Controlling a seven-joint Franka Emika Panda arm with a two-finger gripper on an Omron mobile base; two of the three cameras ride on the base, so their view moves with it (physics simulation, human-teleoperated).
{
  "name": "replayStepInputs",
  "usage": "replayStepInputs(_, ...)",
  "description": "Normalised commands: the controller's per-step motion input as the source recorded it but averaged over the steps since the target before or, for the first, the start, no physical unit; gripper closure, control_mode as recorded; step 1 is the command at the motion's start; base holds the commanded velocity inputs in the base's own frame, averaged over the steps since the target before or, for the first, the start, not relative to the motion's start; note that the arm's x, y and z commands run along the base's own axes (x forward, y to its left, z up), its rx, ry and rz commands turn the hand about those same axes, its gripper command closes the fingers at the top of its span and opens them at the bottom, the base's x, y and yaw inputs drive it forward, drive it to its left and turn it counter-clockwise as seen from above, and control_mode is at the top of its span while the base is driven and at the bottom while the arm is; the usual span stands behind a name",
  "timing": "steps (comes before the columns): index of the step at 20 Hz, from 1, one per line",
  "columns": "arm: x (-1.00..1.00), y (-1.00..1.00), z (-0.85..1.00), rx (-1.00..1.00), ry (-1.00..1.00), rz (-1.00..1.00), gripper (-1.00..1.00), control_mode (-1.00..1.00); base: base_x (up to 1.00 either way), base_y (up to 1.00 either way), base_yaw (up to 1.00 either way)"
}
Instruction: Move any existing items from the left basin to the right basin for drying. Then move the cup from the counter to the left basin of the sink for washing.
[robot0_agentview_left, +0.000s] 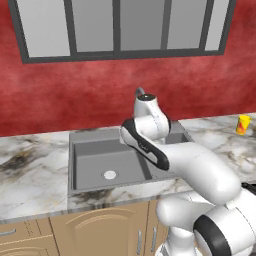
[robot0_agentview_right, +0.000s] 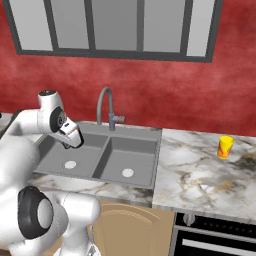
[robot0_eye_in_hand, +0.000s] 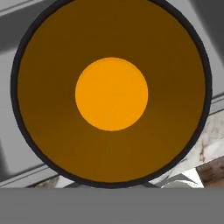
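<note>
Jar walls visible; rim too

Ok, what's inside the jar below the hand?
The jar shows brown-orange walls and a bright orange bottom, no contents visible. It covers whatever lies directly beneath; grey sink and marble counter show around its rim.

the faucet rises behind the divider; both basins' floors lie bare, the cup well aside.

arm: white with dark joints, folded, elbow high, forearm reaching forward and down | hand: pointing down, low | fingers: closed
</note>
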Motion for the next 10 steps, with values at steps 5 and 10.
replayStepInputs(5, -0.22, -0.40, 0.17, 0.00, 0.02, -0.02, 1.00, -1.00, 0.00, 0.00, 0.00)
replayStepInputs(10, -0.19, -0.42, 0.09, 0.00, 0.03, -0.03, 1.00, -1.00, 0.00, 0.00, 0.00)
